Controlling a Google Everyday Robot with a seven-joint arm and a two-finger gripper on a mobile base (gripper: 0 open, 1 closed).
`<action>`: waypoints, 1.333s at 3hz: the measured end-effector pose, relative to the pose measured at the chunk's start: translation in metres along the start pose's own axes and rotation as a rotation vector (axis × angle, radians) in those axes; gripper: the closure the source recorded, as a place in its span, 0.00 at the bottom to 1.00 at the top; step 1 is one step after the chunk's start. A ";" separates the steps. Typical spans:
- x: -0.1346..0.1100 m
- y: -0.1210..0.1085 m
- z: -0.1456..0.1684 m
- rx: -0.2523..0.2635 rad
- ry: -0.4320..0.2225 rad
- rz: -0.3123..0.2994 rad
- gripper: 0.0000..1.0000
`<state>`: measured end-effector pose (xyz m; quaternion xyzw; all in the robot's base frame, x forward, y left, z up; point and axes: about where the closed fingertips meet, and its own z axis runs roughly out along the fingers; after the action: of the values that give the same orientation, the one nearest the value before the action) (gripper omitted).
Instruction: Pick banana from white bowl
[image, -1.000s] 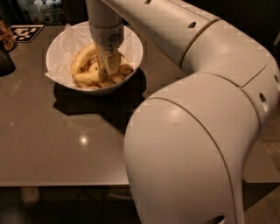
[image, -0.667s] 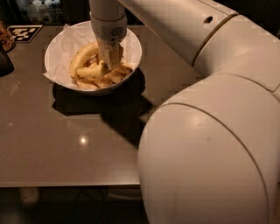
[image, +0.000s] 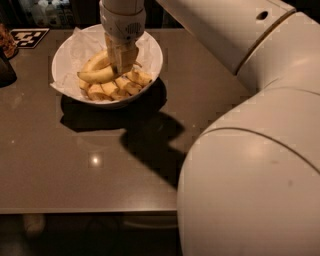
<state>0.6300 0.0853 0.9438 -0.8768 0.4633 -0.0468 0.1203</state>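
The big white arm eats up the whole right side and runs out of frame. The pincer is down inside the white bowl at the far left of the brown, glossy surface. It sits right against the banana, the long slim yellow one lying sideways in the bowl, and hides its right end. Honestly can't tell if the pincer is clenched or released. A thicker arched banana sits behind it, with stubby little ones in front. The bowl is smooth and round, lined with crumpled white paper. A black-and-white patterned card is cut off far left.
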 end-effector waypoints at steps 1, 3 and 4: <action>-0.002 0.017 -0.008 0.035 -0.061 -0.012 1.00; -0.014 0.070 -0.032 0.091 -0.118 -0.002 1.00; -0.023 0.091 -0.046 0.111 -0.121 0.000 1.00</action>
<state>0.5352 0.0478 0.9657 -0.8699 0.4519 -0.0197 0.1966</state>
